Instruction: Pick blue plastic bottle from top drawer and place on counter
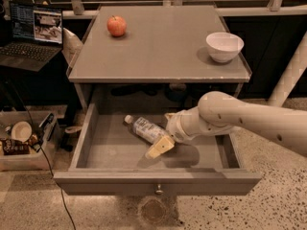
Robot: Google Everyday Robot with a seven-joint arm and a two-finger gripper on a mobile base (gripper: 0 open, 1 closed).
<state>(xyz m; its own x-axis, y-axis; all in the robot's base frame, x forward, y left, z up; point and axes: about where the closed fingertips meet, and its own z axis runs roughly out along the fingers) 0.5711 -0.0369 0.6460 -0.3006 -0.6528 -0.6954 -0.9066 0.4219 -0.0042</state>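
The blue plastic bottle (144,127) lies on its side in the open top drawer (158,180), white cap pointing to the back left. My gripper (163,132) is down inside the drawer at the bottle's bottom end. It is open, with one cream finger (159,147) in front of the bottle and the other behind it. The bottle's lower end is partly hidden by the gripper. The counter (163,47) is the grey top above the drawer.
A red apple (116,26) sits at the counter's back left and a white bowl (224,46) at its right. A laptop (33,32) stands to the left. A box of items (21,140) is on the floor at the left.
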